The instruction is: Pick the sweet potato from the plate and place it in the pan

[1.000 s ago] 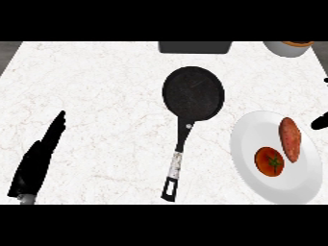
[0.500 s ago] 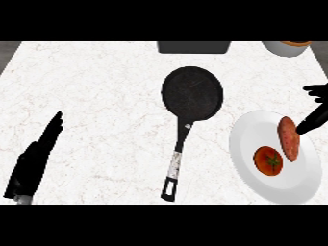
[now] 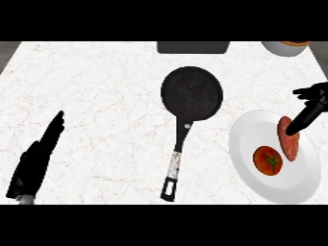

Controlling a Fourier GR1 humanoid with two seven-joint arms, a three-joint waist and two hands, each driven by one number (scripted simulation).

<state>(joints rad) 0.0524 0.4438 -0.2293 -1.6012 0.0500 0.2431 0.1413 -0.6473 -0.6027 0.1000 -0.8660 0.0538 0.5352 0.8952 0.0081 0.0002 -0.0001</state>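
Surface (image 3: 102,96): pale marble; carries everything, so each place below is given relative to the pan.

Plate (image 3: 255,175): white, right of the pan and nearer the robot, holding two foods within the right arm's reach.

Pan (image 3: 192,92): black, nothing in it, handle pointing toward the robot; its open bowl suits a drop from above.

Left hand (image 3: 37,158): far left of the pan, fingers straight, resting clear of the work.

Right hand (image 3: 312,104): right of the pan, over the plate's far rim, fingers extended, one tip at the sweet potato; nothing gripped. Judged: lining up the grasp.

Sweet potato (image 3: 290,142): reddish, oblong, on the plate's right half.

Tomato (image 3: 268,160): just beside it; could be nudged.
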